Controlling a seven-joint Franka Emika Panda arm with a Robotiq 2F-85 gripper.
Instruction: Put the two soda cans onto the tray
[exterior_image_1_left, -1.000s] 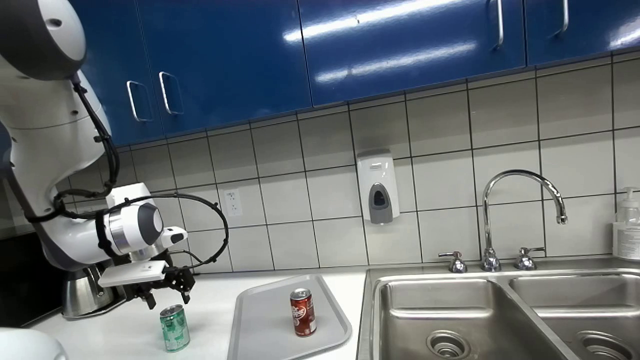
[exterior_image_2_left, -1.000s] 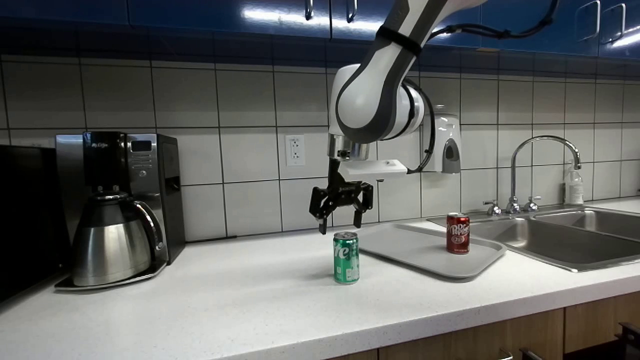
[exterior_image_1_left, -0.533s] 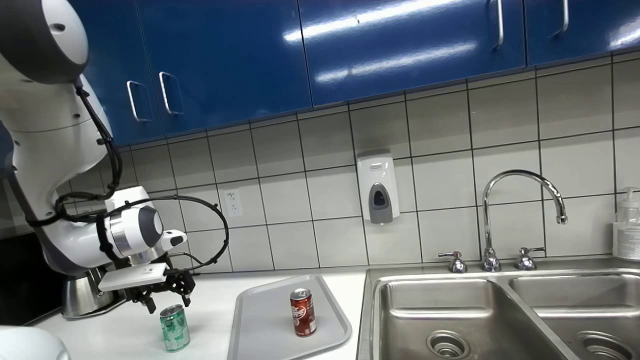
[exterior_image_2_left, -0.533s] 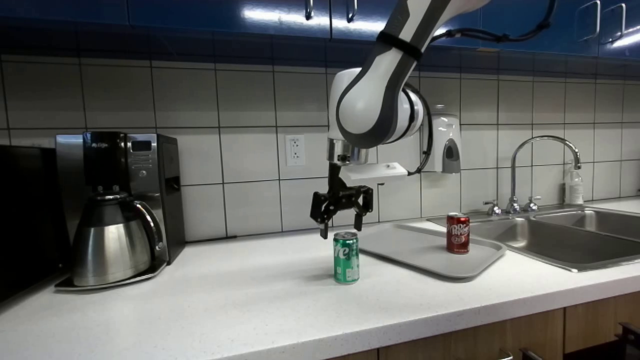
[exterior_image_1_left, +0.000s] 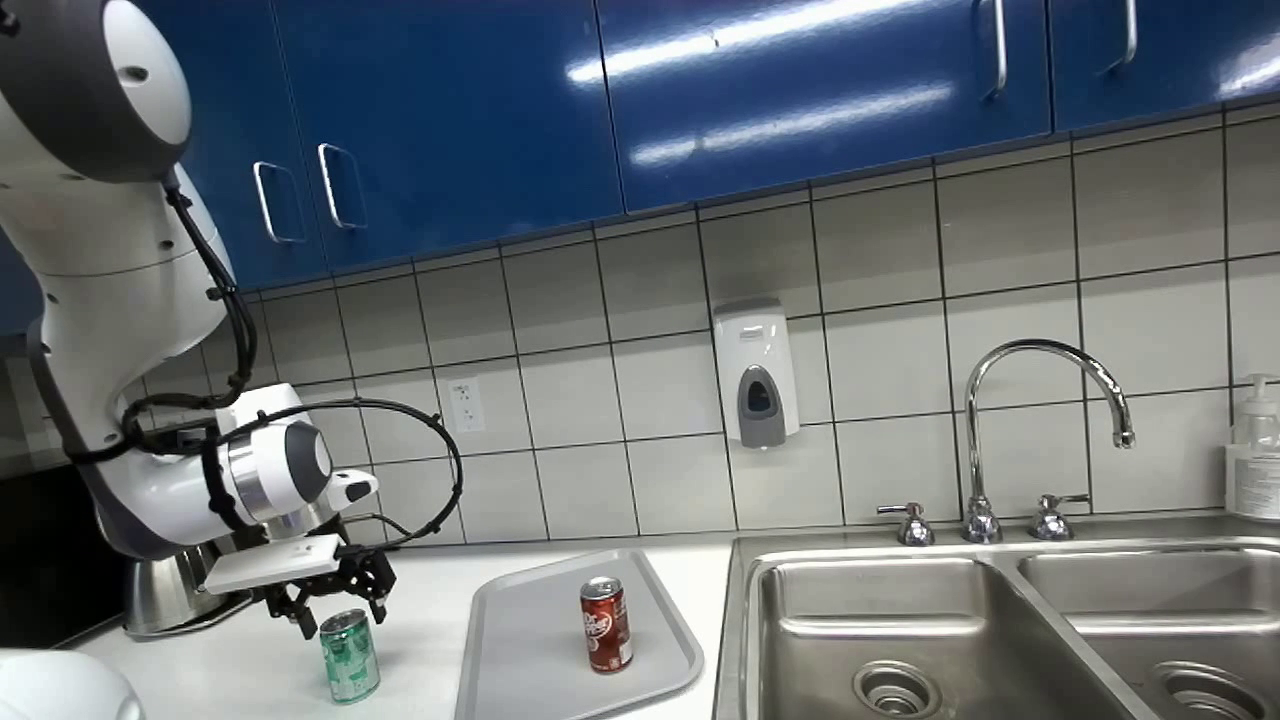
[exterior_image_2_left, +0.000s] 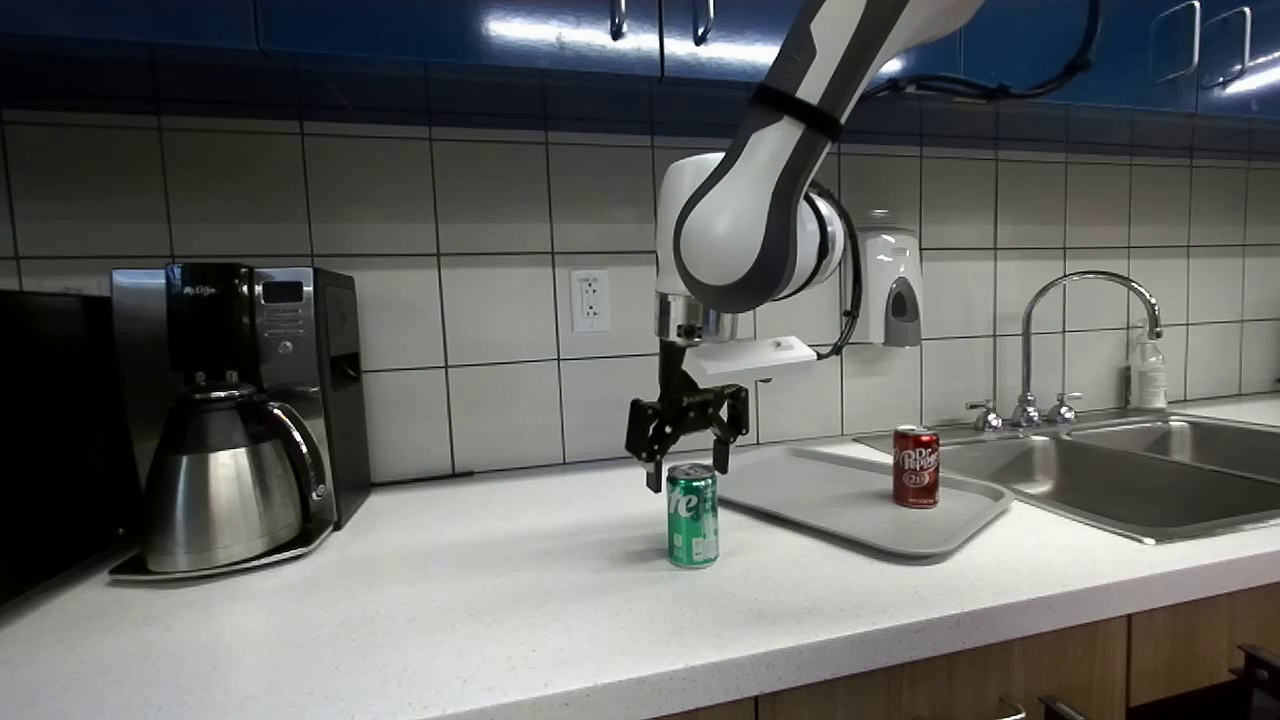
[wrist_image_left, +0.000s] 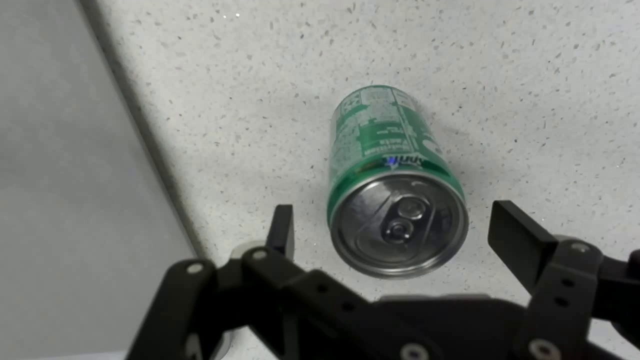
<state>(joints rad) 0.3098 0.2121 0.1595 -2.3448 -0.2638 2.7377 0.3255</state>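
Observation:
The green can (exterior_image_1_left: 350, 660) (exterior_image_2_left: 693, 525) (wrist_image_left: 382, 130) stands upright on the white counter, beside the tray. The red can (exterior_image_1_left: 606, 628) (exterior_image_2_left: 916, 468) stands upright on the light grey tray (exterior_image_1_left: 525, 640) (exterior_image_2_left: 810, 500). The tray's edge also shows at the left of the wrist view (wrist_image_left: 75, 200). My gripper (exterior_image_1_left: 343, 621) (exterior_image_2_left: 688, 473) points down over the green can. In the wrist view my gripper (wrist_image_left: 392, 220) is open, one finger on either side of the can's top, with a gap on both sides. The red can is not clearly visible in the wrist view.
A coffee maker with a steel pot (exterior_image_2_left: 230, 490) stands left of the green can in an exterior view. A steel double sink (exterior_image_1_left: 745, 620) with a faucet (exterior_image_1_left: 985, 440) lies beyond the tray. A tiled wall with a soap dispenser (exterior_image_1_left: 757, 375) stands behind.
My gripper has moved down, so its fingertips now reach about the level of the green can's top. Both cans and the tray have not moved.

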